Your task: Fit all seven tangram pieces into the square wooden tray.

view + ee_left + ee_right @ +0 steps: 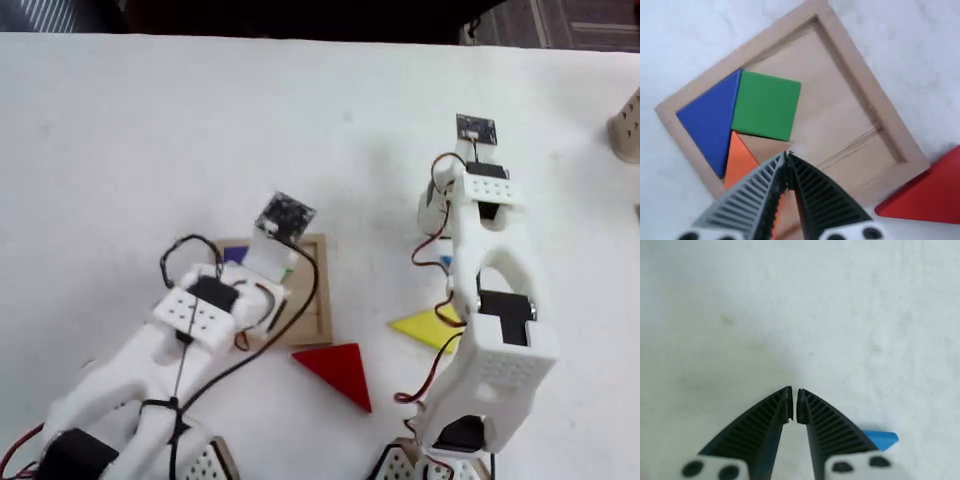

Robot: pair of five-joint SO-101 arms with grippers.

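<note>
Entry, both arms, high view used as the clock face.

Left pincer [787,157]: jaws pressed together at the tips, nothing between them. It hangs over the square wooden tray [867,97], above the tray's bare floor and just beside the orange triangle [740,160].

The tray sits on the white table [150,130] at about 7 o'clock from the table's middle, partly covered by my left arm [190,320].

Tray contents, three pieces:
- blue triangle [710,117], short edges against two walls of the tray
- green square [767,105], one side touching the blue triangle
- orange triangle [740,160], touching the blue triangle and meeting the green square, partly hidden behind my left pincer

The rest of the tray floor is bare wood.

Pieces outside the tray:
- red triangle [338,368], flat on the table at 4 o'clock from the tray, just beside its corner, not touching as far as I can tell
- yellow triangle [425,326], at 3 o'clock from the tray, partly under my right arm [495,340]
- light blue piece [883,438], only a corner showing beside my right pincer; shape not readable

Right pincer [794,402]: jaws drawn in to a hairline slit, gripping nothing, over bare table at about 2 o'clock from the tray.
</note>
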